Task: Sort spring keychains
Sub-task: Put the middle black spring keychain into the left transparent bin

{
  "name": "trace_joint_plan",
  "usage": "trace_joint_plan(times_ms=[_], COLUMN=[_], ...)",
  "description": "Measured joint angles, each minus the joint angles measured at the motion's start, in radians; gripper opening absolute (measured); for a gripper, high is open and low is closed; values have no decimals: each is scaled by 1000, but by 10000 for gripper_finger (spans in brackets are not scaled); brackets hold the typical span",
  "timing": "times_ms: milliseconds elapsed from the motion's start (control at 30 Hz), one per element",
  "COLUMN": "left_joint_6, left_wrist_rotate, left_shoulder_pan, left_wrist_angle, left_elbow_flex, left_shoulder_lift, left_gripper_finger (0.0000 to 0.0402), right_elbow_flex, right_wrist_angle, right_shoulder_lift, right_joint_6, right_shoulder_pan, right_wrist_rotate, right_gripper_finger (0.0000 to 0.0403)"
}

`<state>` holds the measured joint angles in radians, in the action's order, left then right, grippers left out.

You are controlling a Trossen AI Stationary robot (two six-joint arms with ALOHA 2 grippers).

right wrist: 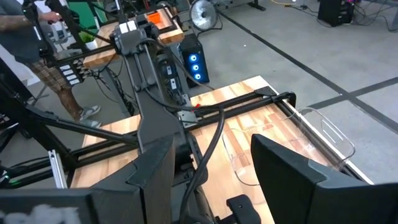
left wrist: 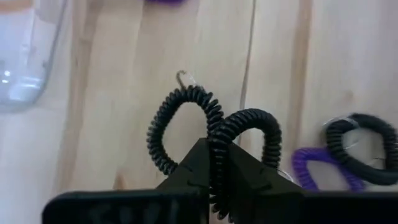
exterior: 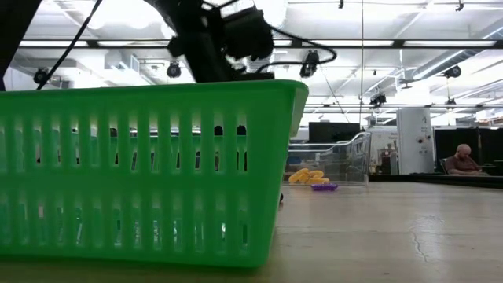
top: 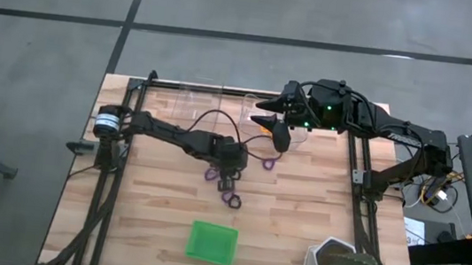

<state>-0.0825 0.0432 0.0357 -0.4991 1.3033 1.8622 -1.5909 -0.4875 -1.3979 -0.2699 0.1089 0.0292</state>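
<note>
Sorting was early: my left gripper (left wrist: 214,171) pinched a black spring keychain (left wrist: 211,134) above the table (top: 297,220), purple ones (top: 230,199) lay loose nearby, some orange sat in a clear tray (exterior: 334,161), and the right gripper (right wrist: 211,180) hung spread above.

Matt black coiled keychain (left wrist: 211,134) on smooth pale wooden table (left wrist: 124,93); slotted glossy green plastic tray (exterior: 141,169).

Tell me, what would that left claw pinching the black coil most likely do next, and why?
Probably open and let it go. The left gripper is shut on the black spring keychain, which is held above the wooden table beside a purple keychain. Opening first would free the claw for another grip.
</note>
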Motion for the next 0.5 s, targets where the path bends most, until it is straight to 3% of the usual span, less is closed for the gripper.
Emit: trace_joint_plan(times_ms=[267, 500], left_joint_6=[32, 43], left_wrist_rotate=[-94, -94], left_shoulder_pan=[0, 3], left_wrist_angle=[-180, -173], left_elbow_flex=[167, 148], left_shoulder_lift=[-2, 3], left_gripper_finger=[19, 21], right_elbow_flex=[0, 0], right_wrist_angle=[-1, -1], right_shoulder_lift=[0, 0], right_joint_6=[5, 6], right_shoulder_pan=[0, 0], right_wrist_rotate=[0, 0], right_gripper_finger=[205, 205])
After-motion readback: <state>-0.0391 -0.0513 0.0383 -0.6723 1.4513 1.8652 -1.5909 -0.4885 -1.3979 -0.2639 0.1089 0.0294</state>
